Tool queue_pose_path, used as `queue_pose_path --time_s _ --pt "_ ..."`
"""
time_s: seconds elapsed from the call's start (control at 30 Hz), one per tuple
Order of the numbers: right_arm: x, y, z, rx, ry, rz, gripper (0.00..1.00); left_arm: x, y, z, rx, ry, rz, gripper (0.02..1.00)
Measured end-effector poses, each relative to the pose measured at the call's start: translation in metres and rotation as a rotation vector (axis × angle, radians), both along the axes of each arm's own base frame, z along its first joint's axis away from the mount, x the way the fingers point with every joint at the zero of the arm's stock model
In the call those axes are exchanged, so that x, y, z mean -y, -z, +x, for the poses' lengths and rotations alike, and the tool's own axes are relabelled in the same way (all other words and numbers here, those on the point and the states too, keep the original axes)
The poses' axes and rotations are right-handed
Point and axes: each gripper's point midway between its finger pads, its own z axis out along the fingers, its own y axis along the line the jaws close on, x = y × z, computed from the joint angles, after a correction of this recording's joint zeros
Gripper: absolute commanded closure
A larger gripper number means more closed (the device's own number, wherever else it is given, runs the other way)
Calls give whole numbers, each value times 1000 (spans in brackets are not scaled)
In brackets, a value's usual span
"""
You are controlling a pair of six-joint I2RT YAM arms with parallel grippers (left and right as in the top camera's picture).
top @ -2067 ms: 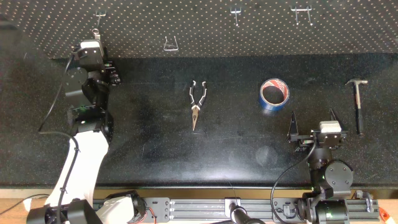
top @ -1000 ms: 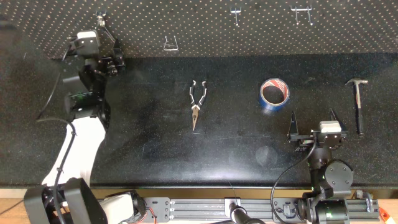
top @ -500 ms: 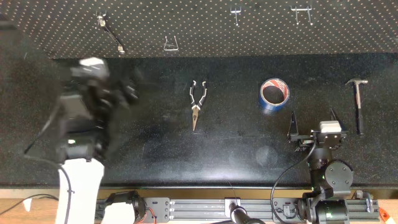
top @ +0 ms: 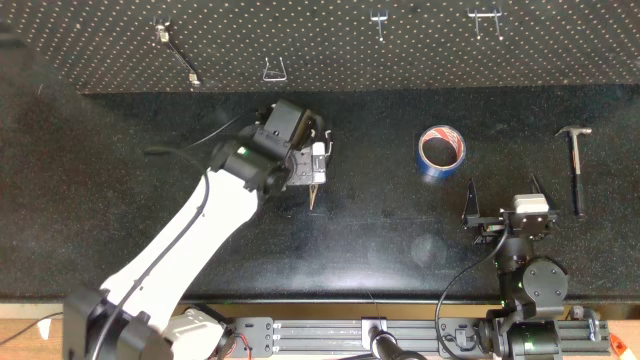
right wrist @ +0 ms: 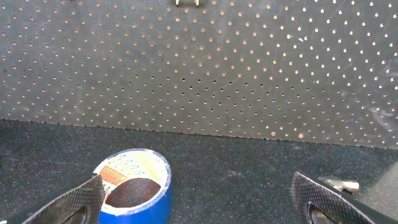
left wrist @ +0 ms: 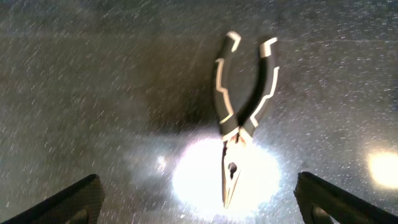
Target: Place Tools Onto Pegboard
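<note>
needle-nose pliers lie flat on the black counter, dark pale-trimmed handles spread, nose pointing away from the pegboard. right of them a blue tape roll lies flat; a hammer lies farther right, head toward the pegboard. a slim metal tool hangs tilted at the pegboard's left.

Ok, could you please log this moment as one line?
left tool: open, over pliers | right tool: open, near tape | pliers: on table
</note>
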Motion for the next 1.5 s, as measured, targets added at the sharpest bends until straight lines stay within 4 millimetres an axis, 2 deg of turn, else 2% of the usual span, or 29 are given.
queue_pose_path --time_s 0.13,0.23,0.33,0.4,0.5,0.6,0.9,1.13,1.37,1.5 --pt "0 0 0 0 0 0 25 34 3 40 79 102 -9 23" --pt "0 0 0 0 0 0 25 36 28 44 26 106 19 23" --pt "0 0 0 0 0 0 25 43 34 55 17 103 19 23" --pt "0 0 0 0 0 0 25 46 41 55 -3 108 13 23" --pt "0 0 0 0 0 0 25 44 63 52 -84 100 -25 23" --pt "0 0 0 0 0 0 25 40 63 62 -66 80 -47 23" --pt "0 0 0 0 0 0 25 36 63 63 -57 72 -25 23" --pt "0 0 0 0 0 0 25 43 88 55 -117 79 0 23" --pt "0 0 0 0 0 0 25 42 88 55 -116 61 0 23" --pt "0 0 0 0 0 0 25 41 98 53 -138 53 10 23"
